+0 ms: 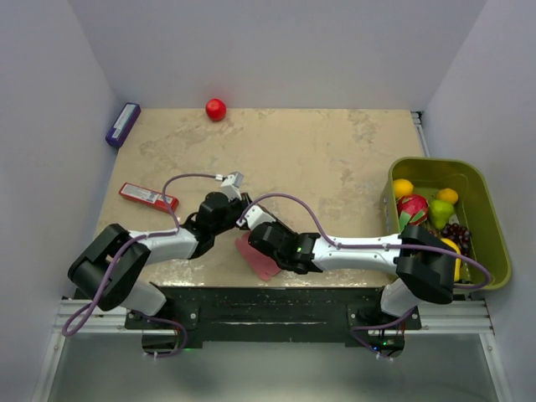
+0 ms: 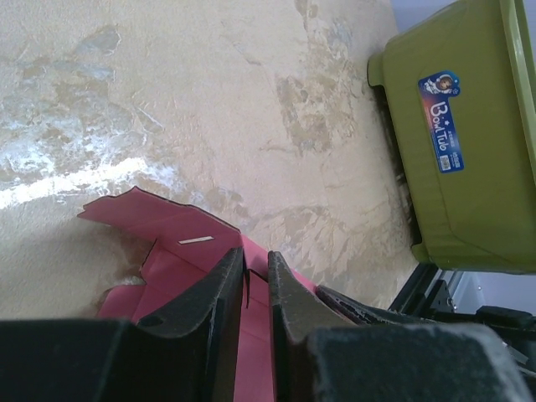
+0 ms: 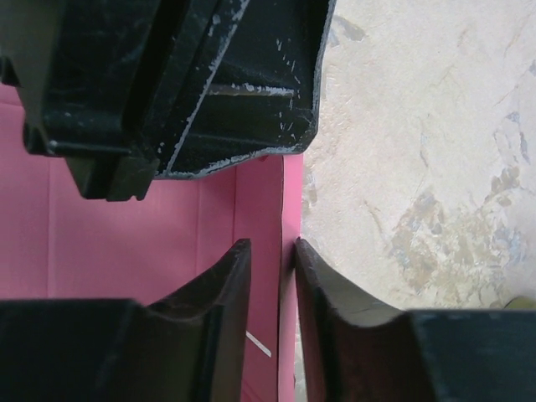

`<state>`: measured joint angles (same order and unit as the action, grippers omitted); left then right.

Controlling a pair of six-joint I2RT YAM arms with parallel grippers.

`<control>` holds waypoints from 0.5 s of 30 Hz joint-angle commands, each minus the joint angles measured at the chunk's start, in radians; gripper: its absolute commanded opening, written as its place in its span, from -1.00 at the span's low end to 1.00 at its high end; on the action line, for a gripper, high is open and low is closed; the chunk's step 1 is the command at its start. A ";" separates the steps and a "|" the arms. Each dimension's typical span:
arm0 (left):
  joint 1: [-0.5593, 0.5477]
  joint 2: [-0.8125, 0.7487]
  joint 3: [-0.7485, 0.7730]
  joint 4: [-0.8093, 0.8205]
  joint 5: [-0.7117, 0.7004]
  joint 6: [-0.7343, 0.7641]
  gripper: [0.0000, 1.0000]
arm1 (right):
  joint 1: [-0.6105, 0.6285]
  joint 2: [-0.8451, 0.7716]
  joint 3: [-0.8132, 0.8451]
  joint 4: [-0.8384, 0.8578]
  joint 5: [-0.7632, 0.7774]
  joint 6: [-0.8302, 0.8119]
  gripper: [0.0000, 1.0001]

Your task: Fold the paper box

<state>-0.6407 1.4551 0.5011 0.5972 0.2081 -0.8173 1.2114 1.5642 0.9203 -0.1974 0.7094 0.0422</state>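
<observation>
The paper box (image 1: 260,261) is pink creased card lying at the near edge of the table, between the two arms and mostly covered by them. In the left wrist view the paper box (image 2: 180,260) shows raised flaps and a slot. My left gripper (image 2: 255,255) (image 1: 238,231) straddles a thin upright card edge, its jaws a narrow gap apart and not pressed on the card. My right gripper (image 3: 272,244) (image 1: 253,243) straddles a side wall of the paper box (image 3: 126,243). Its right finger touches the wall and the left one stands off it, so it is open.
A green bin (image 1: 490,218) (image 2: 469,126) with fruit stands at the right edge. A red ball (image 1: 216,109) lies at the back. A narrow red packet (image 1: 147,196) and a purple box (image 1: 122,124) are at the left. The left gripper's black body (image 3: 209,84) looms just ahead of my right fingers.
</observation>
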 commanded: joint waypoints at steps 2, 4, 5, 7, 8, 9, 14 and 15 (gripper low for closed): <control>0.001 0.013 -0.018 0.053 0.028 0.000 -0.59 | 0.002 -0.024 0.000 -0.051 -0.062 0.065 -0.14; -0.001 0.014 -0.021 0.050 0.030 0.003 -0.60 | -0.001 -0.041 0.008 -0.068 -0.079 0.087 0.01; 0.001 0.014 -0.022 0.050 0.028 0.004 -0.60 | -0.004 -0.067 0.011 -0.076 -0.086 0.096 0.13; -0.001 0.013 -0.032 0.052 0.028 0.009 -0.60 | -0.022 -0.098 0.012 -0.088 -0.120 0.119 0.23; 0.001 0.010 -0.036 0.055 0.028 0.012 -0.60 | -0.032 -0.111 0.012 -0.088 -0.166 0.128 0.27; 0.001 0.008 -0.041 0.059 0.027 0.012 -0.60 | -0.041 -0.145 0.011 -0.088 -0.197 0.146 0.32; 0.001 0.010 -0.068 0.102 0.033 0.021 -0.61 | -0.128 -0.228 0.005 -0.100 -0.387 0.247 0.41; 0.001 0.013 -0.072 0.107 0.036 0.023 -0.61 | -0.144 -0.245 0.003 -0.105 -0.410 0.271 0.43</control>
<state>-0.6407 1.4586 0.4549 0.6739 0.2298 -0.8192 1.1236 1.3842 0.9203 -0.2893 0.4686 0.1932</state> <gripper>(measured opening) 0.203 0.700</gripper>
